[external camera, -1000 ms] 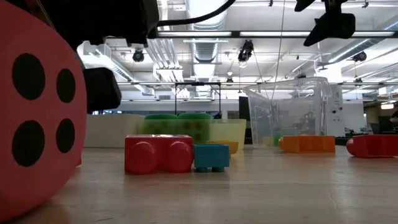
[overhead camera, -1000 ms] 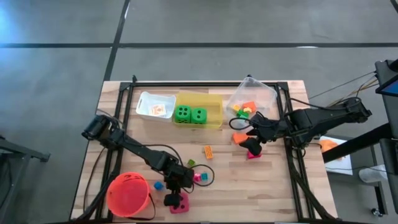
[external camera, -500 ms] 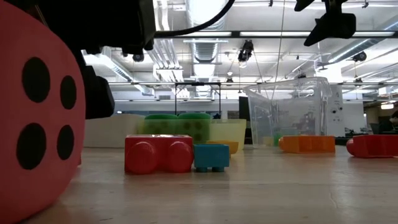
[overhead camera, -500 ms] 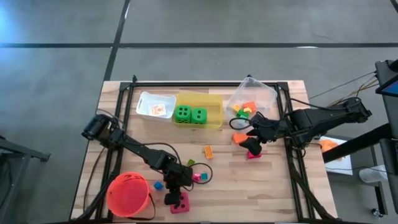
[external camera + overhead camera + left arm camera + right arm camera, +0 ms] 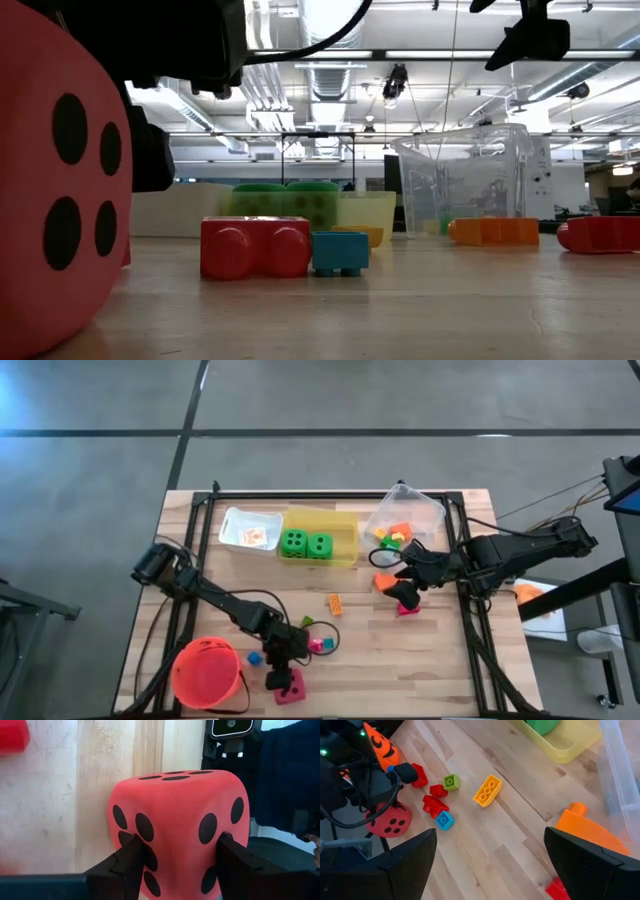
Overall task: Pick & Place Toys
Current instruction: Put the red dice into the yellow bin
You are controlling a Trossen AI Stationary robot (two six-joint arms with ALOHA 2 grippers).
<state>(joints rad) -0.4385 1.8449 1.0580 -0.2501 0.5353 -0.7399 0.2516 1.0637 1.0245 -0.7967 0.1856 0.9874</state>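
The pink-red die (image 5: pixel 177 827) sat low in the high view — clamped between the left gripper's (image 5: pixel 177 862) fingers (image 5: pixel 127 862); the right gripper (image 5: pixel 487 865), mid-right, gaped empty.

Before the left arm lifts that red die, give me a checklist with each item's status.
1. Left gripper fingers on opposite faces of the pink-red die: not ok.
2. Die clear of the table: cannot tell.
3. Yellow bin has room beside the two green dice: ok.
4. Small blocks lie close by the die: not ok.
5. Right gripper away, near the clear bin: ok.
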